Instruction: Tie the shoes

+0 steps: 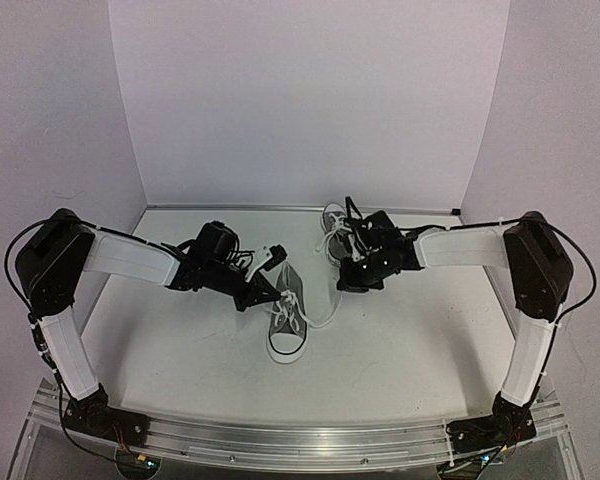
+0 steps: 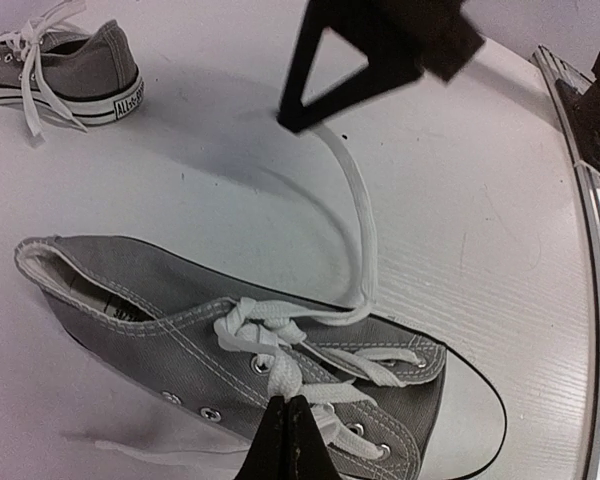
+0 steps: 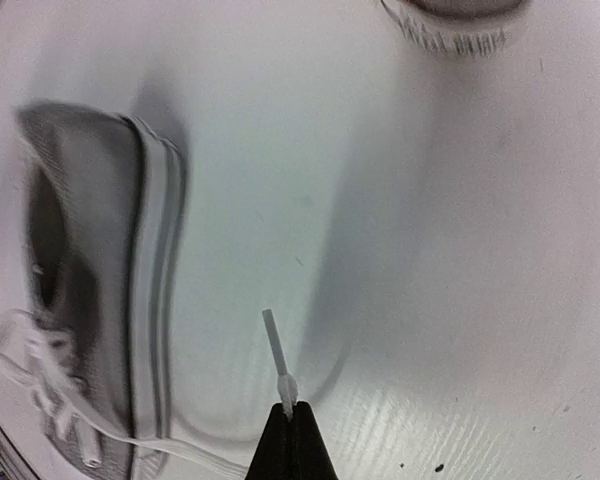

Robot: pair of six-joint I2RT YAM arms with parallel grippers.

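One grey shoe (image 1: 287,318) with white laces lies mid-table, toe toward me; it fills the left wrist view (image 2: 130,310). My left gripper (image 1: 272,298) is at its laces, shut on a lace strand (image 2: 280,375) just below a loose knot (image 2: 250,322). My right gripper (image 1: 343,286) is to the shoe's right, shut on the tip of the other lace end (image 3: 277,350), which runs slack from the shoe (image 2: 358,210). The second grey shoe (image 1: 336,222) lies at the back behind the right gripper, its laces loose (image 2: 35,60).
White walls close the table at the back and both sides. An aluminium rail (image 1: 300,440) runs along the near edge by the arm bases. The near shoe's sole (image 3: 150,290) is at the left of the right wrist view.
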